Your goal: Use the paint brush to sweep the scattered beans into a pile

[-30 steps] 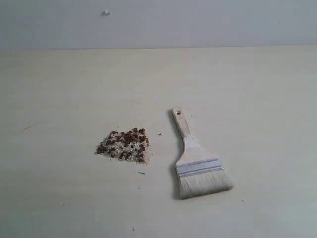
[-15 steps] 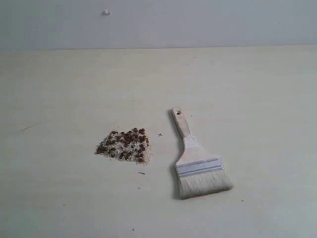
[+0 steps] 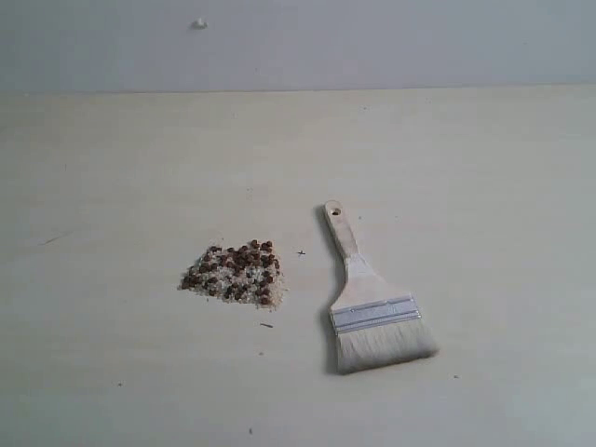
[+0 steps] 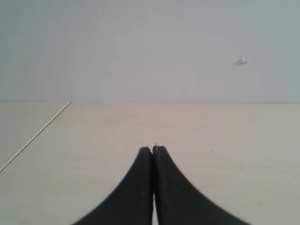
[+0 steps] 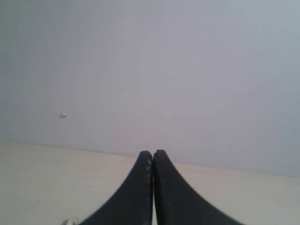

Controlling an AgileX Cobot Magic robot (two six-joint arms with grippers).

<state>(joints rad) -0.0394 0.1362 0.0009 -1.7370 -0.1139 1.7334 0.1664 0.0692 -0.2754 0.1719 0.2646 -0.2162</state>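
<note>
The beans (image 3: 235, 272) lie gathered in one small heap on the pale table, reddish-brown pellets mixed with whitish crumbs. The paint brush (image 3: 371, 303) lies flat to the right of the heap, its holed handle end pointing away and its off-white bristles toward the near edge. Neither arm shows in the exterior view. My left gripper (image 4: 153, 149) is shut with nothing between its black fingers and faces bare table and wall. My right gripper (image 5: 153, 152) is likewise shut and empty. Neither wrist view shows the beans, but the tip of the brush handle just shows at the bottom edge of the right one.
A grey wall (image 3: 372, 42) rises behind the table (image 3: 466, 168), with a small white knob (image 3: 199, 23) on it. A thin seam line (image 4: 35, 136) runs across the table in the left wrist view. A few tiny dark specks (image 3: 267, 325) lie near the heap.
</note>
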